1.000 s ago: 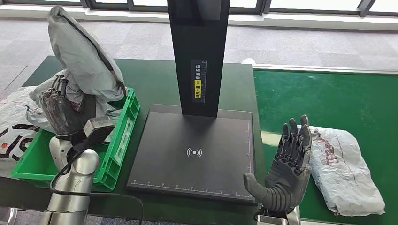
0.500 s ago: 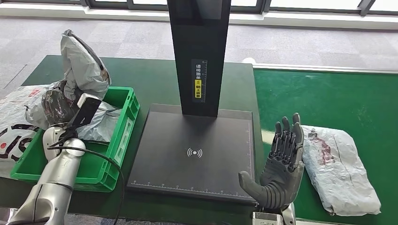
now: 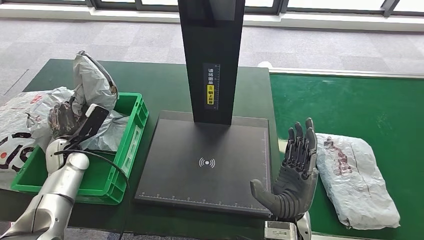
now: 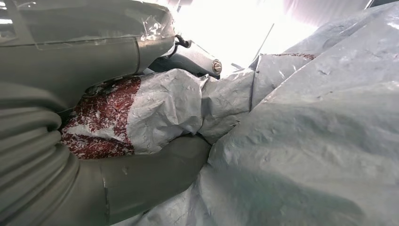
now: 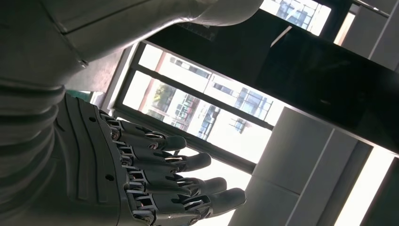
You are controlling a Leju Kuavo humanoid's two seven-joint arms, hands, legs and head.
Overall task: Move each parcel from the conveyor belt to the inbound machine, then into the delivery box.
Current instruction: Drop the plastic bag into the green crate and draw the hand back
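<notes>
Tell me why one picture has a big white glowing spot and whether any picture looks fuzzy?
Left wrist view: bright light behind the crinkled grey plastic parcel washes the far background out to white, and the thick grey thumb up close looks soft. Right wrist view: the windows glare pale behind the dark-fingered right hand, which stays fairly sharp. Head view: even daylight, nothing blurred.

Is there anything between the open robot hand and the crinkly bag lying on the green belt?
Nothing visible. The right robot hand stands open and upright right beside the grey crinkled plastic parcel on the green conveyor belt, with only bare belt between them.
</notes>
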